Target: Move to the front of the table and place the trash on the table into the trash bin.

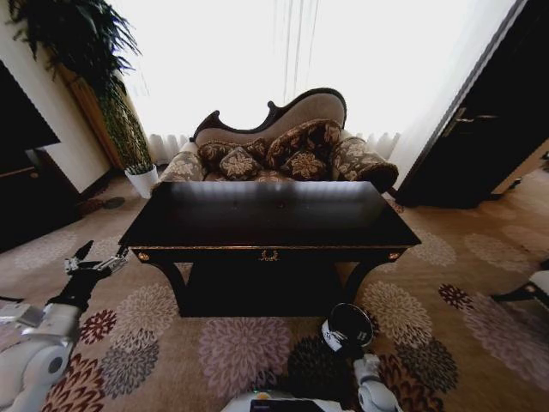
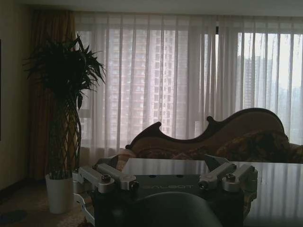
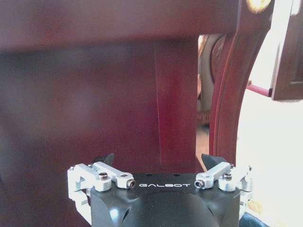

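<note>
**Nearest: the claws**
- Right claw: held low, just before the counter's front and right of its middle. In the right wrist view the fingers stand apart with nothing between them. It faces the red-brown apron and a curved leg.
- Left claw: out by the counter's left front corner, apart from it. The fingers are spread and hold nothing. The left wrist view looks level across the tabletop.

**Floor**
- Carpet: pale, with large flower medallions, running under and around the counter.

**Middle: the counter**
- Counter: the dark glossy table, square ahead and centred, with gold ornaments along the front edge.
- The top mirrors the window. Whether any small trash lies in that glare I cannot tell.

**Handling (judgement)**
- Tabletop trash is probably light and easily crushed.
- It is likely to skid on the polish if nudged from the side.
- It is best taken from above, across its narrowest part, with a gentle close.
- The counter itself is heavy and rigid and should not be bumped.

**Beyond**
- Sofa: curved back with patterned cushions, just behind the counter.
- Plant: stands in a white pot, far left.
- Curtains: sheer and brightly lit, farthest back.
</note>
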`<state>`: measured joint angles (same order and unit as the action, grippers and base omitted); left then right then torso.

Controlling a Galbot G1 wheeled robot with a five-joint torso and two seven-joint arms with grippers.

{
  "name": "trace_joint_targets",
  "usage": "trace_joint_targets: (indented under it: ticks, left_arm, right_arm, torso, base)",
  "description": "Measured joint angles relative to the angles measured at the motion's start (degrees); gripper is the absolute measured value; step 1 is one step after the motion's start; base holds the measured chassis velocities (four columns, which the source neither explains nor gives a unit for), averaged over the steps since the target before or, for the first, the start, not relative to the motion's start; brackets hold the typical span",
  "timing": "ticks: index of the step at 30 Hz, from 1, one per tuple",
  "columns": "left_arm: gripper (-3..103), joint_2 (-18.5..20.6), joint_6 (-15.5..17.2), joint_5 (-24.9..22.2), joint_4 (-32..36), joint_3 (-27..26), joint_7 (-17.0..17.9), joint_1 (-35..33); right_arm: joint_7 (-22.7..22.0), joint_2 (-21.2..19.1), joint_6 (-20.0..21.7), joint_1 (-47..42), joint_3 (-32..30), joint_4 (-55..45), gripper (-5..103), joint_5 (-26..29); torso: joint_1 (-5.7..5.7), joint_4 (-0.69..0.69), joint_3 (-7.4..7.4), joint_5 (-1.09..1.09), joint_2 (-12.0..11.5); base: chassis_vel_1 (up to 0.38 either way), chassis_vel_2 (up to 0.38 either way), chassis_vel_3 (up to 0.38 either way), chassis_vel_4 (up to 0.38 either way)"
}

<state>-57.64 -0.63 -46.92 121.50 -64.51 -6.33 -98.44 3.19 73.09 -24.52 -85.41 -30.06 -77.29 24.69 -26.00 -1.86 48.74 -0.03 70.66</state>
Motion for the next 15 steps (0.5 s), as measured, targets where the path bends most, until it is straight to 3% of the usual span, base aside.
trace_joint_targets:
  ticks: [10,15]
  left_arm:
    - [100,0.0,0.0,0.0,0.0,0.0,0.0,0.0]
    - [100,0.0,0.0,0.0,0.0,0.0,0.0,0.0]
  right_arm:
    - [0.7,1.7,3.6,-9.2,-7.7,-18.7,100,6.0]
    - [-0.3,3.0,7.8,-13.3,-13.1,-29.7,100,10.0]
  torso:
    - [0.0,0.01,0.0,0.01,0.0]
    - [-0.01,0.0,0.0,0.02,0.0]
  base:
    - [0.0,0.0,0.0,0.0]
    - [0.0,0.0,0.0,0.0]
